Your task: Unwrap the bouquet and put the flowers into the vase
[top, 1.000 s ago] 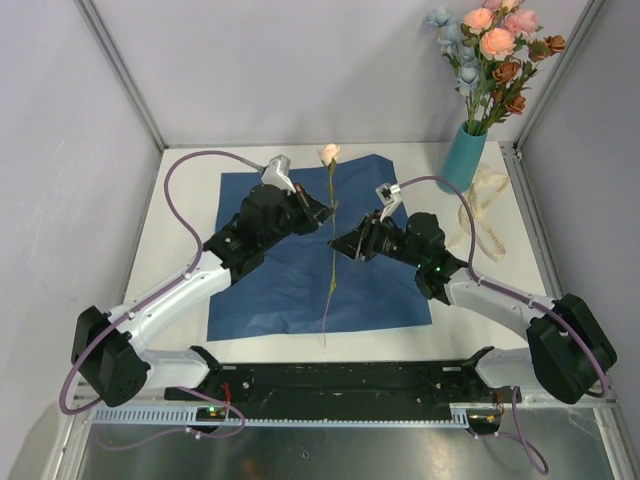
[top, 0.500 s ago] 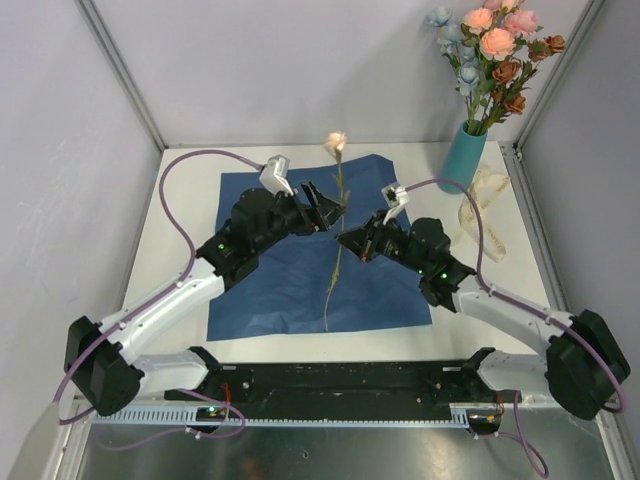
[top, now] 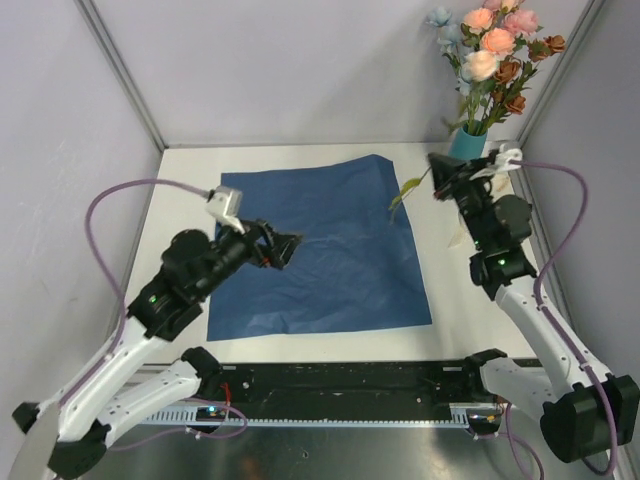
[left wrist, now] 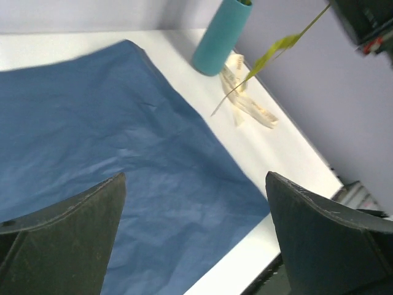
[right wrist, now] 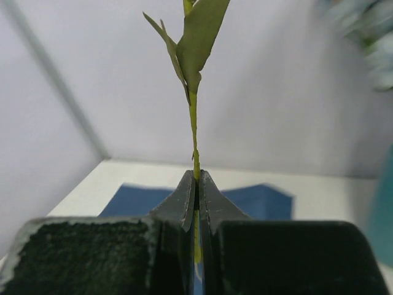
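The blue wrapping paper (top: 320, 240) lies flat and spread out on the table, also seen in the left wrist view (left wrist: 110, 141). The teal vase (top: 466, 146) stands at the back right and holds several flowers (top: 500, 40). My right gripper (top: 438, 172) is just left of the vase, shut on the thin green stem (right wrist: 194, 123) of one pale rose (top: 480, 65). The stem's lower end and a leaf (top: 406, 188) hang out to the left, over the paper's edge. My left gripper (top: 285, 245) hovers open over the paper's left half with nothing in it (left wrist: 195, 178).
A cream ribbon (left wrist: 249, 101) lies loose on the white table near the vase's foot, partly hidden by my right arm in the top view. Grey walls and metal frame posts (top: 120, 70) close in the table on three sides.
My left gripper opened, let go of the stem and drew back to the left. My right gripper shut on the stem and carried the rose right and up to the vase.
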